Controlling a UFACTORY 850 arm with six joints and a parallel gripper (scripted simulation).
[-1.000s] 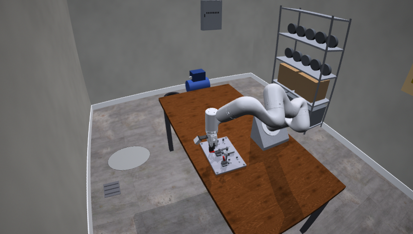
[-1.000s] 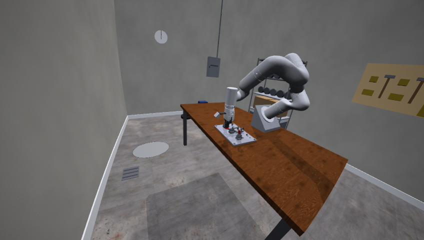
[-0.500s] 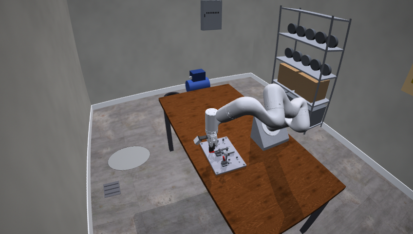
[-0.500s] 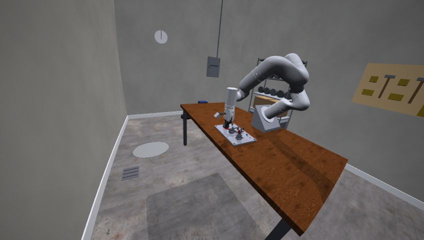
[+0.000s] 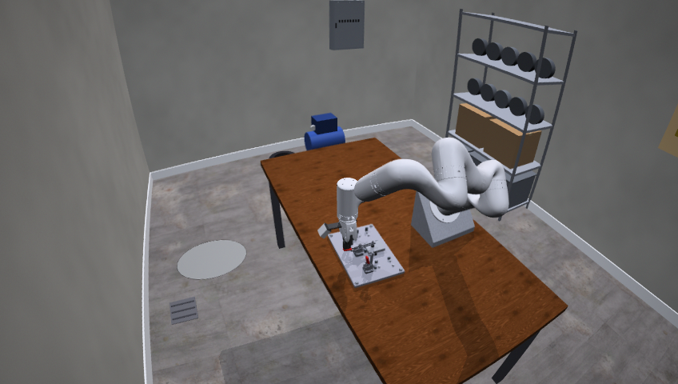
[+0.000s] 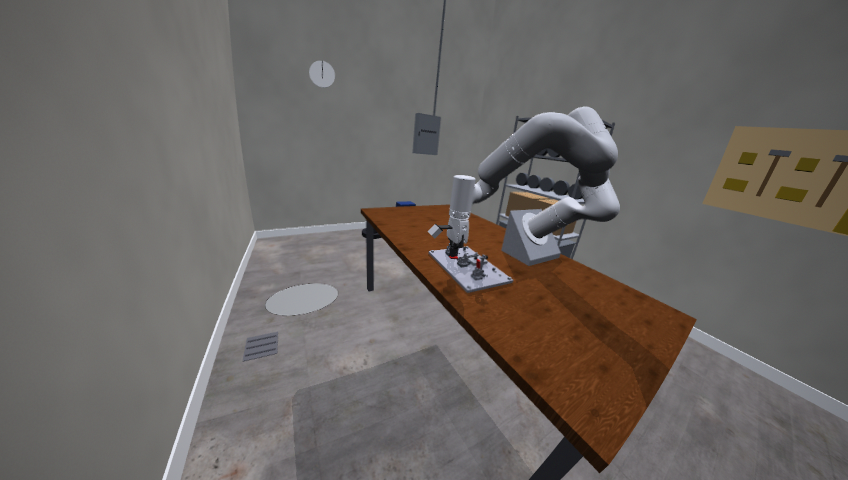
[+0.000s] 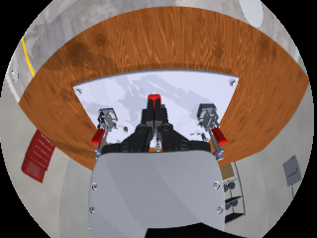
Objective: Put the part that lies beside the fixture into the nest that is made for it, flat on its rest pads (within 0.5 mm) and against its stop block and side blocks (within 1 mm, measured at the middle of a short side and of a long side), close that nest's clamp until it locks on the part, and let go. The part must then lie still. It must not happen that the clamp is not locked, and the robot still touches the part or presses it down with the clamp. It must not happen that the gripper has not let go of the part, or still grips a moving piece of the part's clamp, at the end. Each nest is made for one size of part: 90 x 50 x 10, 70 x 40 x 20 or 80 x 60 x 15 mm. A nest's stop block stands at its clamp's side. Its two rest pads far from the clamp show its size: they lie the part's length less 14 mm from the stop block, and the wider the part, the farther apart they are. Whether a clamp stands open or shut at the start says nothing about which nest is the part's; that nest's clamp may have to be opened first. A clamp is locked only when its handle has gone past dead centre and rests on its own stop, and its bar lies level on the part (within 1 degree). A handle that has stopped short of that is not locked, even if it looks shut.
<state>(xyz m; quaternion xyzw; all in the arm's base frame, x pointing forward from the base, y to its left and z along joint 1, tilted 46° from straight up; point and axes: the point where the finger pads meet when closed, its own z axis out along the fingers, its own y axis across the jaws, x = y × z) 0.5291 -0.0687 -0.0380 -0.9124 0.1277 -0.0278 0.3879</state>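
Observation:
The grey fixture plate [image 5: 366,254] lies on the wooden table near its left edge; it also shows in the exterior view [image 6: 471,268] and in the wrist view [image 7: 155,93]. My gripper [image 5: 348,243] points straight down over the plate's far left part and is shut, with nothing between the fingers. In the wrist view the shut fingertips [image 7: 154,134] sit right at the middle clamp, whose red handle tip [image 7: 154,98] shows just beyond them. Two more clamps with red handles stand left [image 7: 102,129] and right [image 7: 213,127]. I cannot make out the part; the gripper hides the nest below it.
The arm's grey base [image 5: 442,221] stands on the table to the right of the plate. A metal shelf [image 5: 504,109] with boxes and dark discs stands behind the table. A blue motor [image 5: 324,130] sits on the floor beyond the table's far end.

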